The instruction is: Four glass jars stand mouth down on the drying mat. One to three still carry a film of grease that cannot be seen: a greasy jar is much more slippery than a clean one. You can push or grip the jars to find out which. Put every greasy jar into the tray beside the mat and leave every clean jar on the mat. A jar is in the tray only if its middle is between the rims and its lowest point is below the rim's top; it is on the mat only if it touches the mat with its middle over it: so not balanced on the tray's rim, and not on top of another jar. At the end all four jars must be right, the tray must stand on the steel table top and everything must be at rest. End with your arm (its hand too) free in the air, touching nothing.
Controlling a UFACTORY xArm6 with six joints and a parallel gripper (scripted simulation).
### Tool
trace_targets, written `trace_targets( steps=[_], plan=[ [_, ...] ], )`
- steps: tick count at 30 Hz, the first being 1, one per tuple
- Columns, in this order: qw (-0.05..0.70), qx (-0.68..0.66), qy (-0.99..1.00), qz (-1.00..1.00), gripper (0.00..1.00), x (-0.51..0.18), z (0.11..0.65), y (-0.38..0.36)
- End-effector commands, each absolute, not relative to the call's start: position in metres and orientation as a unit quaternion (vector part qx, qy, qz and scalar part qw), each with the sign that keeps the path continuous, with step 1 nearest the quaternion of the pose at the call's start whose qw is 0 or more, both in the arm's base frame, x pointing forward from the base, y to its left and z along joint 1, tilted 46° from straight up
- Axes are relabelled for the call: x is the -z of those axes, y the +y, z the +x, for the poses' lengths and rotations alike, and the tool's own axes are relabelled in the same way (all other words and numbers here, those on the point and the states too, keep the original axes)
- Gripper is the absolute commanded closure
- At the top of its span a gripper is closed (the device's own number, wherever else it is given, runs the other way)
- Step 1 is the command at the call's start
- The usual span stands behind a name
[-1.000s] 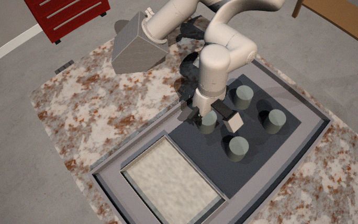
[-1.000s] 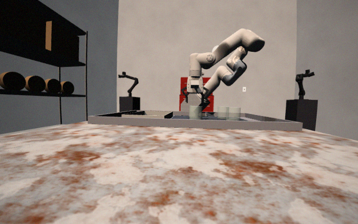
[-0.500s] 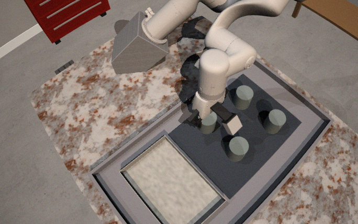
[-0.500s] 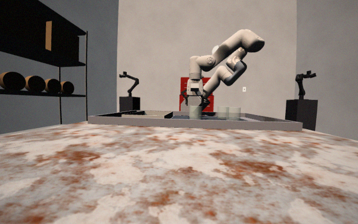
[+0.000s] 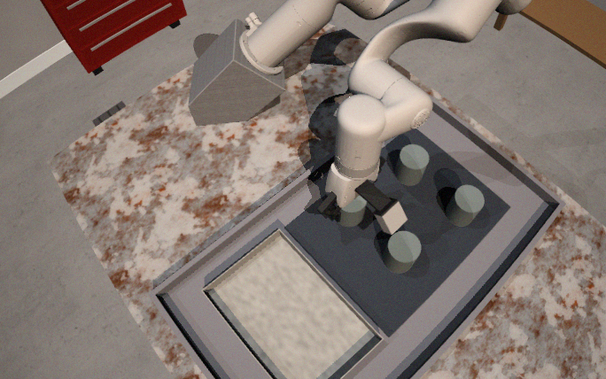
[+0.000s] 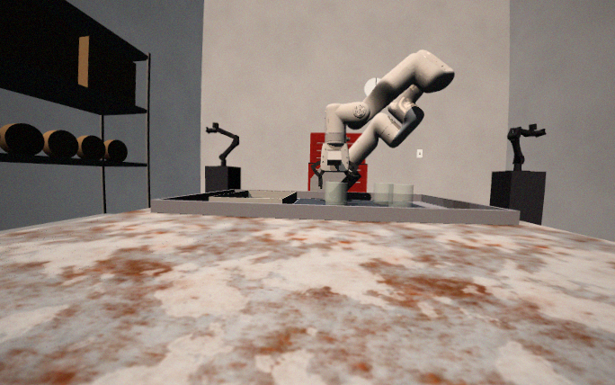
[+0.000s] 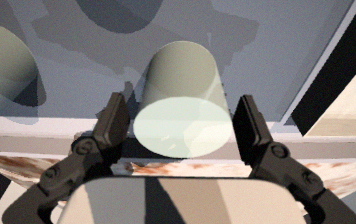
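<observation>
Pale green, translucent glass is seen in all four jars, which are stood mouth down and upright on the dark drying mat [image 5: 429, 286]. The tray [image 5: 332, 290] [image 6: 289, 198], lined with a cream surface, is located beside the mat; no jar is contained in it. Both are enclosed by a grey raised border [image 5: 542, 214] [image 6: 335, 213].

The gripper [image 5: 357, 207] [image 6: 336, 180] [image 7: 181, 107] is pointed downward at the first jar [image 5: 353, 212] [image 7: 182, 100], which is the one nearest the arm's wrist. Its jaws are fully spread, one finger being positioned on each side of that jar. In the wrist view, a gap is visible between each finger pad [image 7: 118, 120] and the glass; nothing is gripped.

The second jar [image 5: 403, 252] [image 6: 335, 193] is placed near the first, toward the open part of the mat. The third jar [image 5: 412, 165] and the fourth jar [image 5: 465, 205] are set apart from it, near the mat's far end from the tray. No two jars are in contact.

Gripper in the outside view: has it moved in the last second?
Yes. The gripper has come down, judged against the red cabinet behind it.
</observation>
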State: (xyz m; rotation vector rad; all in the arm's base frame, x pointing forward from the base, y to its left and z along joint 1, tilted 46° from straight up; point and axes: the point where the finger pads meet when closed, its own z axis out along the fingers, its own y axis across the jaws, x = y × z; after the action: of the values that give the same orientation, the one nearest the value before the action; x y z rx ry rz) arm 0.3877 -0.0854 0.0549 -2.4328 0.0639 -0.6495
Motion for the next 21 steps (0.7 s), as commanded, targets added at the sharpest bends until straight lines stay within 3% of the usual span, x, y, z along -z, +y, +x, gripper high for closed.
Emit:
trace_targets(
  steps=[1,10,11,21],
  plan=[
    [0.306,0.247,0.024,-0.919,0.0,-0.0505,0.392,-0.0825],
    [0.306,0.247,0.024,-0.919,0.0,-0.0492,0.3929,-0.0815],
    [0.306,0.247,0.024,-0.919,0.09,-0.0492,0.3929,-0.0815],
    [0.306,0.247,0.024,-0.919,0.09,-0.0492,0.3929,-0.0815]
  ],
)
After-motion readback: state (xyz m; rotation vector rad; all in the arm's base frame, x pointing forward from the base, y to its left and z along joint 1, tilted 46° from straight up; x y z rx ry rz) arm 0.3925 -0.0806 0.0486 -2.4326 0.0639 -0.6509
